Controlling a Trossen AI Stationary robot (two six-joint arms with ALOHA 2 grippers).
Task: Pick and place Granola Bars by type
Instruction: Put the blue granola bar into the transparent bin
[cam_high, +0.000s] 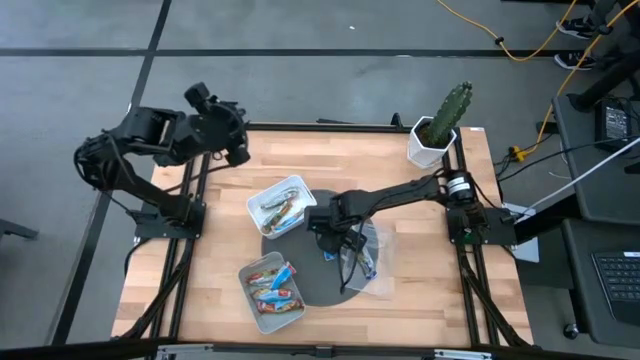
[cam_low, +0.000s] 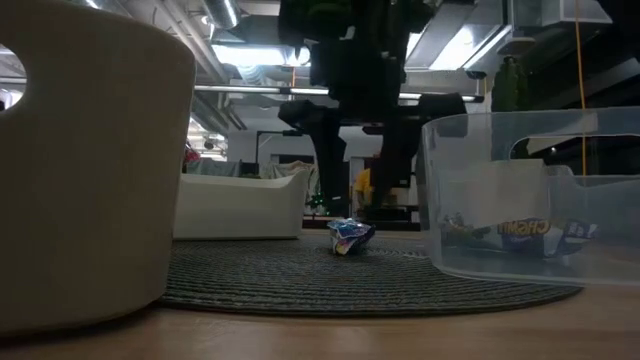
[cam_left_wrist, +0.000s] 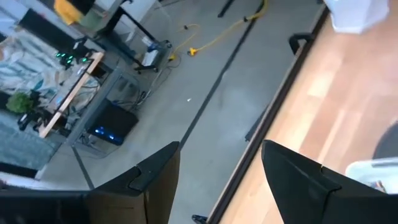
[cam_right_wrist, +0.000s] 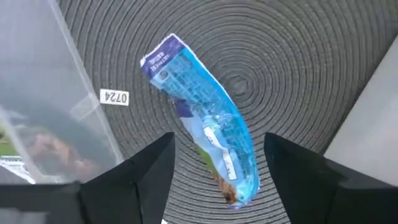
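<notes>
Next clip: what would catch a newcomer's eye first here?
The right end effector hangs open over a lone blue granola bar on the round dark mat at table centre. Two white tubs beside the mat already hold bars. The left end effector waits, open, off the table's far left corner, and a potted cactus stands at the far right corner.

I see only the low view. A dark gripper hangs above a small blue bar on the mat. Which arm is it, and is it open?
Observer: It is the right gripper. Its jaws stand open, and the blue bar lies flat on the round mat between them.
Operator: Where is the other arm?
Observer: The left gripper is at the table's far left corner, over the edge, jaws open, holding nothing.
</notes>
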